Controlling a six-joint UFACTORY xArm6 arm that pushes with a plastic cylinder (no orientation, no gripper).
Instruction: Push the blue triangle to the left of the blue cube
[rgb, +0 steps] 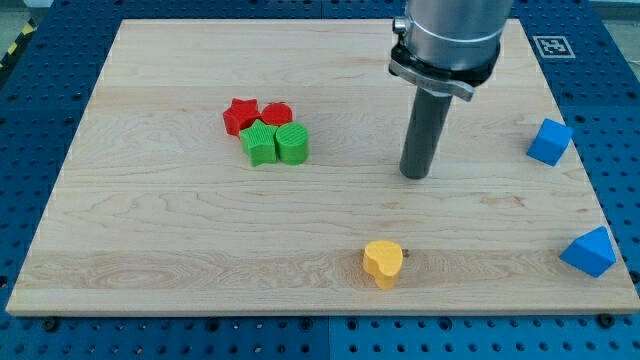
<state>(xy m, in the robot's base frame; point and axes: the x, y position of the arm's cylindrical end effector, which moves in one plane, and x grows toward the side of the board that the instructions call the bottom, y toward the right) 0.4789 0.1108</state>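
The blue triangle (589, 251) lies at the board's lower right edge. The blue cube (549, 141) sits above it near the right edge. My tip (415, 175) rests on the board in the middle right area. It is well left of both blue blocks, a little below the cube's height and above the triangle's. It touches no block.
A red star (240, 115) and a red cylinder (277, 113) sit left of centre, touching a green star (260, 143) and a green cylinder (292, 144) just below them. A yellow heart (382, 262) lies below my tip. The wooden board (150, 250) lies on a blue pegboard.
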